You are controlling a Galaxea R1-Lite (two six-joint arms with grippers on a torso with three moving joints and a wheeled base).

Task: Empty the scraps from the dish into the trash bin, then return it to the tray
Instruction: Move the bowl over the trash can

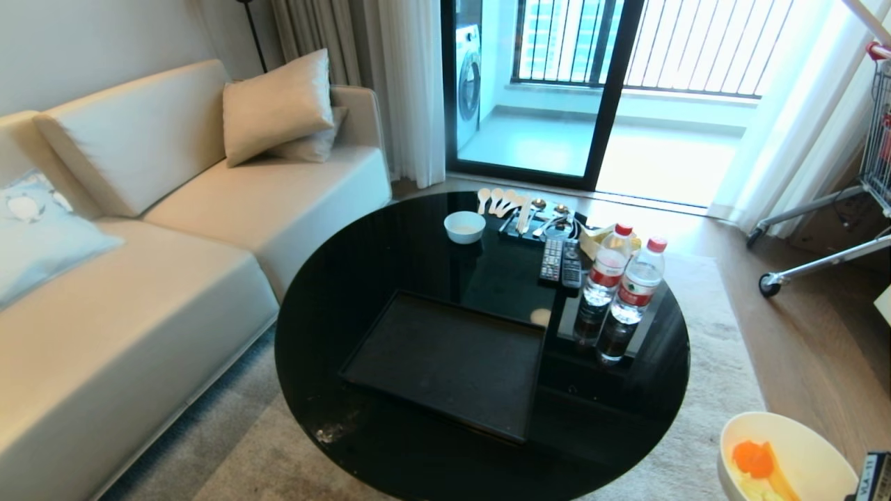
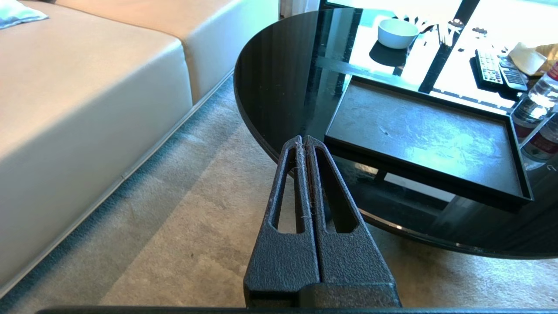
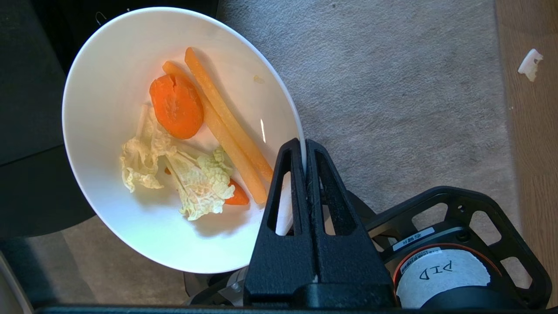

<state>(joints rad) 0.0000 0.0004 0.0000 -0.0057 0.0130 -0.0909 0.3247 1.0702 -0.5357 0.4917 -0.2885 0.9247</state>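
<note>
The right gripper (image 3: pixel 304 150), fingers pinching the deep white round dish's (image 3: pixel 109 109) rim, carries orange-and-green scraps (image 3: pixel 192 144) off the table; judged next: find the bin, then tip.

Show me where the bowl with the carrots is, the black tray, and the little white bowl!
dish (image 3: pixel 109 87), right wrist view, bare inner wall.
tray (image 1: pixel 445 362), head view, flat floor.
small white bowl (image 1: pixel 464 227), head view, its side.

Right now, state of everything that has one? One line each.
dish: held by its rim, off the table, scraps still inside
right gripper: shut on dish rim
left gripper: shut, empty
tray: empty, on table
small bowl: upright on table
water bottles: upright, capped
</note>
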